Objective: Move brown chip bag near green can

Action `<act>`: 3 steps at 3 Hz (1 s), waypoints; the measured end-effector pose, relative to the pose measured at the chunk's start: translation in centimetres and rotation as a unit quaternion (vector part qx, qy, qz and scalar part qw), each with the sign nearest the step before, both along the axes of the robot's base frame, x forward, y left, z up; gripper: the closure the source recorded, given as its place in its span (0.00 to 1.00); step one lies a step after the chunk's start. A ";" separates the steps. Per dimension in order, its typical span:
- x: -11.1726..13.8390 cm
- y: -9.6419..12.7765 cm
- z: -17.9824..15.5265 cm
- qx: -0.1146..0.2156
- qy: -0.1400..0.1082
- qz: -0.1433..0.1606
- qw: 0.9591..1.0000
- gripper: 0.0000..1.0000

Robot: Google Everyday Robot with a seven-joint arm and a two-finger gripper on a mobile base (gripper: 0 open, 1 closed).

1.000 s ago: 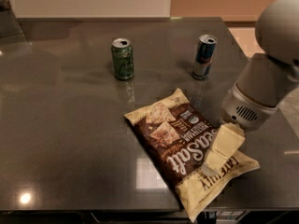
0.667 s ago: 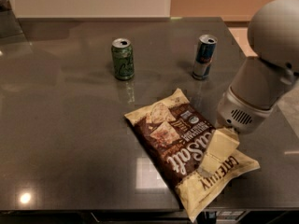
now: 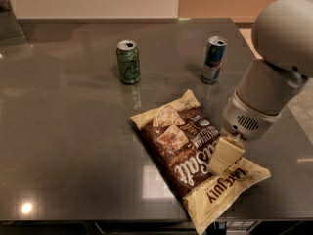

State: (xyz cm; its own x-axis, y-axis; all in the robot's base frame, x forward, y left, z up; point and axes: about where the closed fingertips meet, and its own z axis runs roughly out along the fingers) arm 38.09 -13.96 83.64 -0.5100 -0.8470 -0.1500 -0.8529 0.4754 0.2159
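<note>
The brown chip bag (image 3: 188,158) lies flat on the dark table (image 3: 68,146), front right of centre, with its cream end toward the front edge. The green can (image 3: 128,61) stands upright behind and to the left of the bag, well apart from it. My gripper (image 3: 224,156) comes down from the white arm (image 3: 274,77) on the right. It sits low over the right side of the bag, near the cream end. I cannot tell whether it touches the bag.
A taller blue-and-silver can (image 3: 213,59) stands upright behind the bag, to the right of the green can. The table's front edge (image 3: 122,222) runs just below the bag's cream end. A wall rises behind the table.
The arm has shifted a little to the left, carrying the gripper further over the bag. The bag has bunched slightly, and both cans have not moved.
</note>
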 end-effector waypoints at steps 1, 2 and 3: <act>1.0 0.5 1.4 0.013 -0.016 -0.003 1.000 0.87; 2.2 1.3 2.8 0.032 -0.030 -0.006 0.999 1.00; 3.5 2.2 3.7 0.047 -0.043 -0.004 0.998 1.00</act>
